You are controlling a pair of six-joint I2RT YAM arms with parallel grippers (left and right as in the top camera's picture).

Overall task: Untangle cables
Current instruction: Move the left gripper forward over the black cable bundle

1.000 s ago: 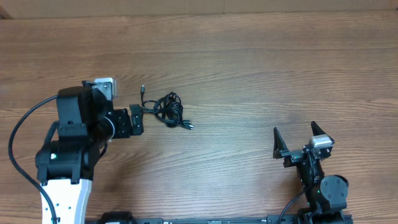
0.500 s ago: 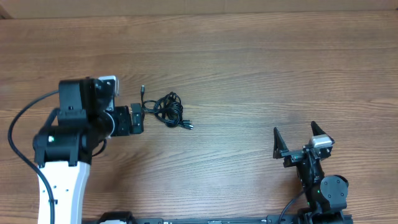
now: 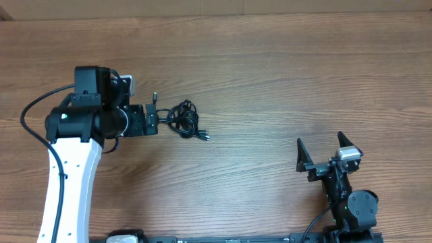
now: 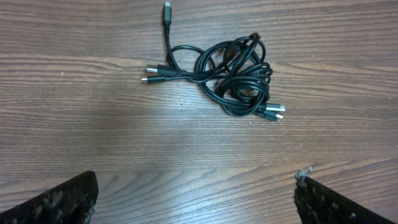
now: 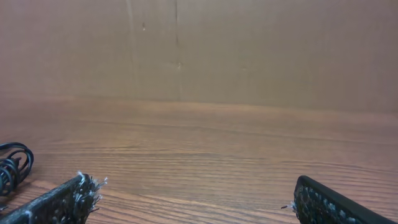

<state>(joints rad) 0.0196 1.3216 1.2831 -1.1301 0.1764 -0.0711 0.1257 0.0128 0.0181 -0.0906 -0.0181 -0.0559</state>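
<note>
The cables (image 3: 183, 120) lie as a tangled bundle of thin black cords on the wooden table, left of centre. In the left wrist view the cables (image 4: 233, 78) form a knot with plug ends sticking out to the left, top and lower right. My left gripper (image 3: 152, 123) is open and empty, just left of the bundle; in its wrist view the left gripper (image 4: 196, 196) sits below the cables with fingertips wide apart. My right gripper (image 3: 319, 150) is open and empty at the front right, far from the cables. A loop of cable shows at the right wrist view's left edge (image 5: 12, 165).
The wooden table (image 3: 283, 81) spans the whole view. A brown cardboard wall (image 5: 199, 50) stands behind the table's far edge. The left arm's thick black cable (image 3: 34, 111) loops out at the far left.
My left arm has swung upward and away from the front edge, bringing its gripper level with the cable bundle. The cables and the right arm have not moved.
</note>
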